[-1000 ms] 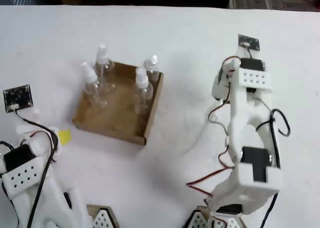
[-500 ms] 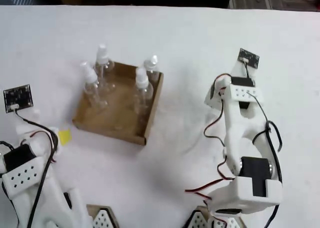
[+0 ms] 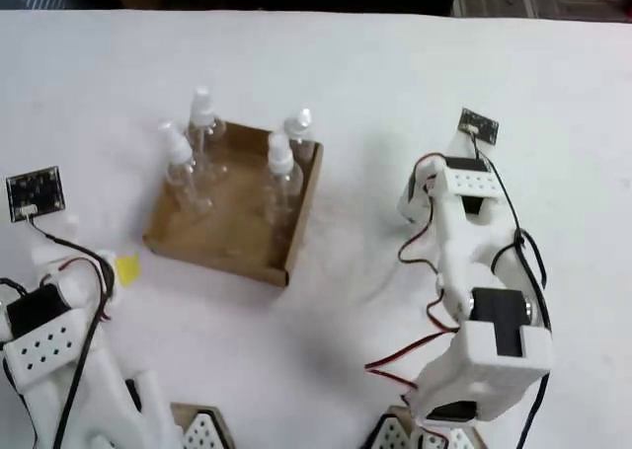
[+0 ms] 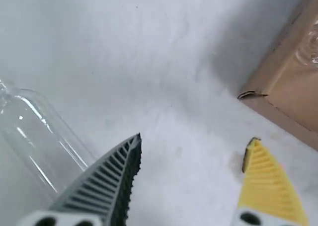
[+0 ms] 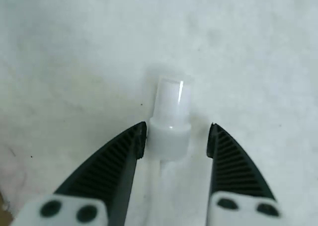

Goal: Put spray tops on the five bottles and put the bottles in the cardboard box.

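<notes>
Our cardboard box, left of centre, holds four capped bottles; left end effector released, right end effector released astride a spray top.

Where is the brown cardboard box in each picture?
High view: the brown cardboard box sits left of centre, four clear spray bottles inside.
Left wrist view: one box corner, beyond the open left gripper.
Right wrist view: a white spray top on the white table.
Shared landmark: that white table.

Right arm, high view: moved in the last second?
Yes. The right arm pulled back from the table's far edge toward its base, and drifted slightly toward the cardboard box.
</notes>
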Controlling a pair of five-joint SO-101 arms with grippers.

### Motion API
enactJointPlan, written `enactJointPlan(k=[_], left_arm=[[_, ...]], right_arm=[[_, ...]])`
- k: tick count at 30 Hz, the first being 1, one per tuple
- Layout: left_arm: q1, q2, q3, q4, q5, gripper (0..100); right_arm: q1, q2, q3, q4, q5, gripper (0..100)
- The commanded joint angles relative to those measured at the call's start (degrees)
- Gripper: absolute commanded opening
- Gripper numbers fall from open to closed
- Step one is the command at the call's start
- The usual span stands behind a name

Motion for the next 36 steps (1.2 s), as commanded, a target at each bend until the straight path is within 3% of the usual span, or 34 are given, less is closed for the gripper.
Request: enactJointPlan(k=[1, 5, 10, 15, 28, 36], left_arm=[[-0.7, -1.3, -0.5, -1.5, -0.4, 31], [-0.7, -1.3, -0.5, -1.4, -0.4, 31], [-0.7, -1.3, -0.9, -1.1, 0.3, 31], [-1.9, 0.5, -4.9, -0.9, 5.5, 31], [-18.9, 41.9, -46.4, 15.9, 10.5, 31], [-25.9, 55.2, -57.9, 20.7, 11.6, 31]], right_arm=[[-0.8, 0.0, -3.3, 0.6, -0.5, 11.9], [-0.8, 0.0, -3.3, 0.5, 0.1, 4.0], [-0.6, 0.0, -3.4, -0.7, 2.5, 1.7], [-0.7, -0.5, -3.2, -0.7, 4.8, 1.7], [-1.4, 0.0, -3.3, -0.7, 7.7, 1.7], [-1.5, 0.0, -3.3, -0.7, 9.4, 1.7]])
